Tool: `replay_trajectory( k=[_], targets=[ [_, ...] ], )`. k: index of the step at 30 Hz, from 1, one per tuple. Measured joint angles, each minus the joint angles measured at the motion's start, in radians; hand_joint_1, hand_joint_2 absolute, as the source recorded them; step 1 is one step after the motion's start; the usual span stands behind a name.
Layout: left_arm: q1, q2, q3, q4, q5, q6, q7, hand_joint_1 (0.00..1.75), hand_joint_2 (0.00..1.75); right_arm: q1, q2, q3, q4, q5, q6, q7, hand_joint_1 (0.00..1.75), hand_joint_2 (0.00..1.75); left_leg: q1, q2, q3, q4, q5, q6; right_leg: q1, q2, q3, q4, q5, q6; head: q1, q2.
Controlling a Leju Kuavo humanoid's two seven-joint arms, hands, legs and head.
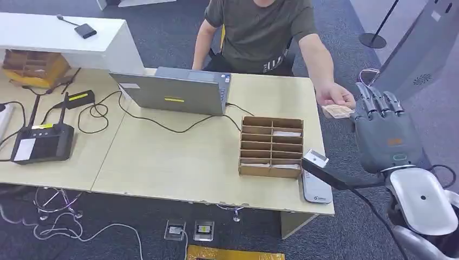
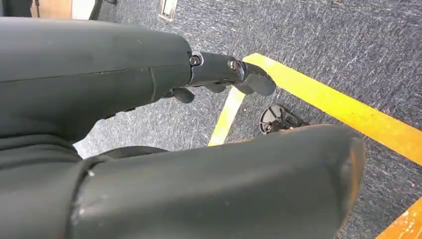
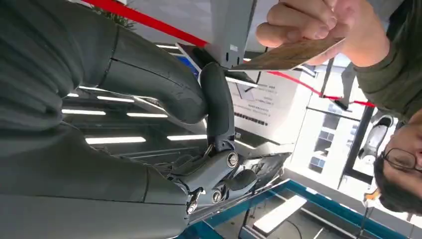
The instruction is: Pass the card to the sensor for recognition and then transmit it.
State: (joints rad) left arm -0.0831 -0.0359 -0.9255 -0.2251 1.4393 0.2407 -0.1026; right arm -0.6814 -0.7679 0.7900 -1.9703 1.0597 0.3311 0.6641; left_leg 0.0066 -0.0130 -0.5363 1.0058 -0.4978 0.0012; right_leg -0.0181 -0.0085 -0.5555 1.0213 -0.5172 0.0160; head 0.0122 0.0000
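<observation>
Right hand [image 1: 385, 127] raised off the table's [image 1: 162, 162] right edge, palm away from the camera, fingers bent, index finger meeting the thumb; no grip on anything. Card [image 1: 336, 111] sits just beyond its fingertips, pinched in a person's hand [image 1: 336, 97], at or near contact, can't tell which. Right wrist view: the card [image 3: 288, 54] lies flat above a dark finger [image 3: 219, 109], far end covered by the person's fingers. Sensor [image 1: 315, 160] on a black arm at the near right table corner, beside a wooden divider box [image 1: 271, 146]. Further left: laptop [image 1: 176, 91], cables, black router [image 1: 40, 142]. Left hand [image 2: 219, 74] hangs over carpet with yellow tape, fingers loosely curled, holding nothing.
</observation>
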Motion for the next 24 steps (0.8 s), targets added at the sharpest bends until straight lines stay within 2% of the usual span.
replay_trajectory(
  k=[16, 17, 20, 22, 23, 24],
  targets=[
    [0.000, 0.000, -0.008, 0.000, 0.000, 0.000, 0.000, 0.00, 0.00, 0.001, -0.001, -0.002, 0.000, 0.000, 0.000, 0.000, 1.55, 1.75, 0.000, 0.000, 0.000, 0.000, 0.000, 0.000, 0.000, 0.000, 0.000, 0.000, 0.000, 0.000, 0.000, 0.000],
    [0.000, 0.000, -0.008, 0.000, 0.000, 0.000, 0.000, 0.00, 0.00, 0.001, -0.001, -0.002, 0.000, 0.000, 0.000, 0.000, 0.00, 0.00, 0.000, 0.000, 0.000, 0.000, 0.000, 0.000, 0.000, 0.000, 0.000, 0.000, 0.000, 0.000, 0.000, 0.000],
    [0.000, 0.000, -0.008, 0.000, 0.000, 0.001, 0.000, 0.00, 0.00, 0.001, -0.001, -0.002, 0.000, -0.007, -0.007, 0.003, 0.00, 0.00, 0.000, 0.000, 0.000, 0.000, 0.000, 0.000, 0.000, 0.000, 0.000, 0.000, 0.000, 0.000, 0.000, 0.000],
    [-0.001, 0.000, -0.008, 0.000, -0.004, 0.008, 0.000, 0.00, 0.00, 0.036, 0.003, -0.023, 0.000, -0.144, -0.123, 0.018, 0.00, 0.00, 0.000, 0.000, 0.000, 0.000, 0.000, 0.000, 0.000, -0.001, 0.001, 0.000, 0.000, 0.000, 0.001, 0.000],
    [-0.001, 0.000, -0.009, 0.000, -0.005, 0.009, 0.000, 0.00, 0.00, 0.054, 0.006, -0.037, 0.001, -0.263, -0.187, 0.018, 0.00, 0.00, 0.000, 0.000, -0.001, 0.000, 0.000, 0.000, 0.000, -0.002, 0.000, 0.000, 0.000, 0.000, 0.001, 0.000],
    [-0.001, 0.000, -0.010, 0.000, -0.005, 0.009, 0.002, 0.00, 0.00, 0.064, 0.008, -0.046, 0.002, -0.327, -0.226, 0.018, 0.00, 0.00, -0.001, 0.000, -0.001, 0.000, 0.000, 0.000, 0.000, -0.001, 0.000, 0.000, 0.000, 0.000, -0.001, 0.000]
  ],
)
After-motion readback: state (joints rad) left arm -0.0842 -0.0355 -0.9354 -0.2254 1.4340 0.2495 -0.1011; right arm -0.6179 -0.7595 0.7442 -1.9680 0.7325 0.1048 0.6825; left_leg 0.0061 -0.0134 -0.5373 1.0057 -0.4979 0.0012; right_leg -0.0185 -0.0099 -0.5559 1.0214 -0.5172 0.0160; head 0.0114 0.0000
